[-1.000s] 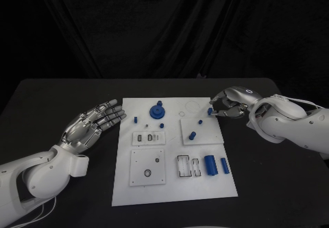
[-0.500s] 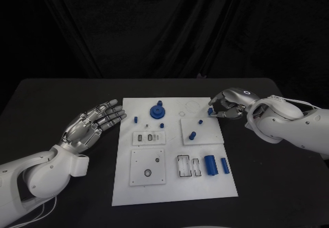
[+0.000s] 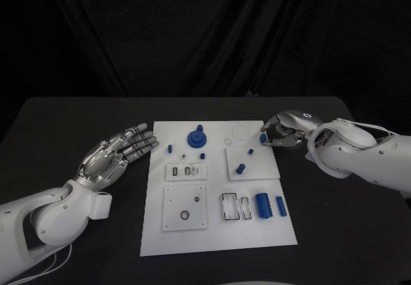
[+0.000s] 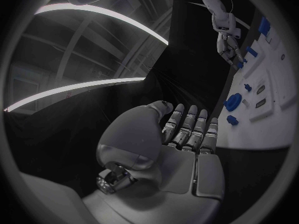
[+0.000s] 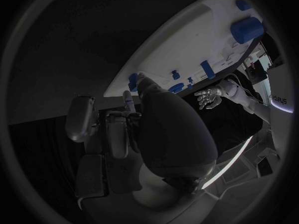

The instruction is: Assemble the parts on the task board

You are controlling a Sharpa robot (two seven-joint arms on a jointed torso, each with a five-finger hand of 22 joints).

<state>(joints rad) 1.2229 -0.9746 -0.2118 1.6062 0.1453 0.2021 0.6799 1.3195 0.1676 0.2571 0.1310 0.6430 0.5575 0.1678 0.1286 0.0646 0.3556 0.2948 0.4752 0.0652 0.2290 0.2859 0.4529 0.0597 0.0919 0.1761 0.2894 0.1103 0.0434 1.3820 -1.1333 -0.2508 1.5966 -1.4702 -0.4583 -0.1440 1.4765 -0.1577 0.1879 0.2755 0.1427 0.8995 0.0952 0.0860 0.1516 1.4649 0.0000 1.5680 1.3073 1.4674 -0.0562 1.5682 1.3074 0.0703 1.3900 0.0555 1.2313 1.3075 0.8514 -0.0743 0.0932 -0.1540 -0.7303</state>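
The task board (image 3: pixel 218 237) lay between the two hands. The left hand (image 3: pixel 116 154) hung above the table (image 3: pixel 69 124) just off the board's left edge; the right hand (image 3: pixel 287 132) sat at its far right corner, touching a small part (image 3: pixel 263 138) there.

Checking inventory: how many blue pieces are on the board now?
9: gear and small piece just behind it, far middle; left piece and middle piece just nearer; peg and stub on the right square; thick cylinder and slim cylinder, near right; edge piece at the right hand. That hand may hide more.
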